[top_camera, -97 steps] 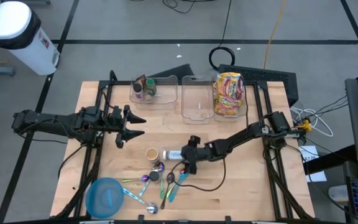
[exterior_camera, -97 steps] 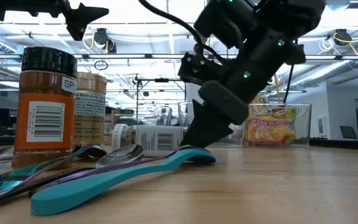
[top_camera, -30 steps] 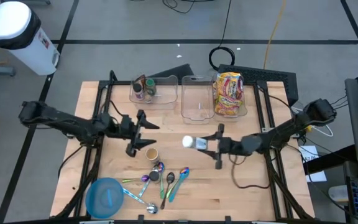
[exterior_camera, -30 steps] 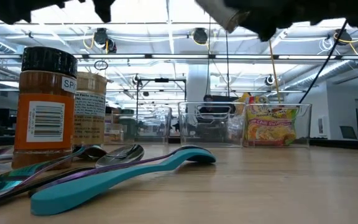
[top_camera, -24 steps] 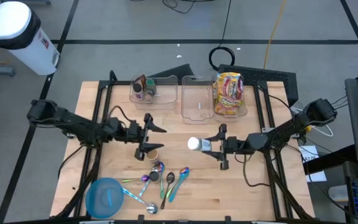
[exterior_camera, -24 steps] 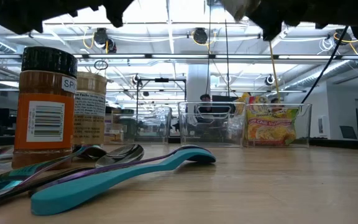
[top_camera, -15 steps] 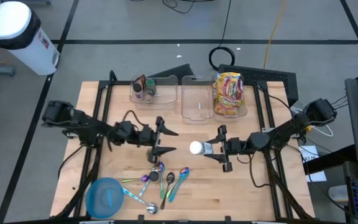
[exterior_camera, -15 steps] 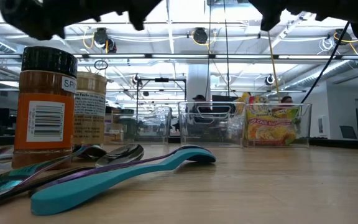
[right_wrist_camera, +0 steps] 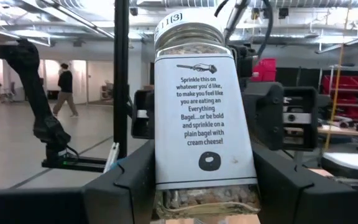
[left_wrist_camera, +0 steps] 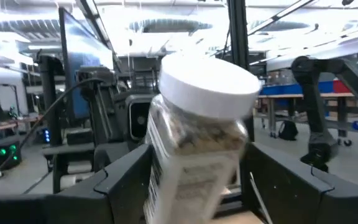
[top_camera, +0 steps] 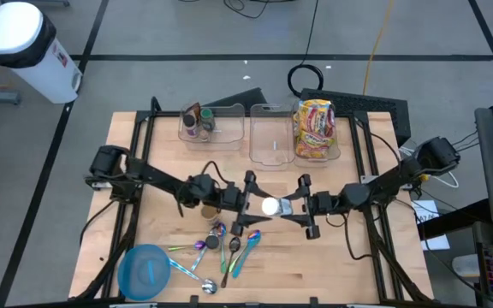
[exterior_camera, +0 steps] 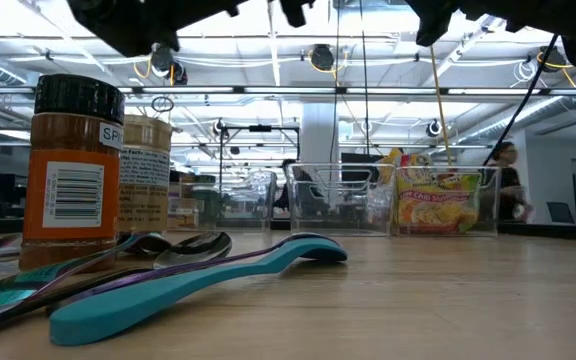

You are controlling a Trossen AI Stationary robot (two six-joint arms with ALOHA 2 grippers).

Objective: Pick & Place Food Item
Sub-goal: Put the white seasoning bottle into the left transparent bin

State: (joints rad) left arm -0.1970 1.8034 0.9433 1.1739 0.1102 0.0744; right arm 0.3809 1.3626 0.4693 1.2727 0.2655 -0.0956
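Wooden desk [top_camera: 341, 257] carries three clear bins [top_camera: 272, 133]; right hand [top_camera: 291, 204] holds one seasoning jar [top_camera: 271, 204] reading "Sprinkle this on whatever you'd like"; left hand [top_camera: 248, 204] spread wide around its cap.

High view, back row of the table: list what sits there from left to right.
Clear bin holding spice jars → clear bin with nothing visible in it → clear bin holding the yellow noodle packet.

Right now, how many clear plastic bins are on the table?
3, in a row along the far edge: the left bin holds jars, the middle bin looks empty, the right bin holds a yellow snack bag.
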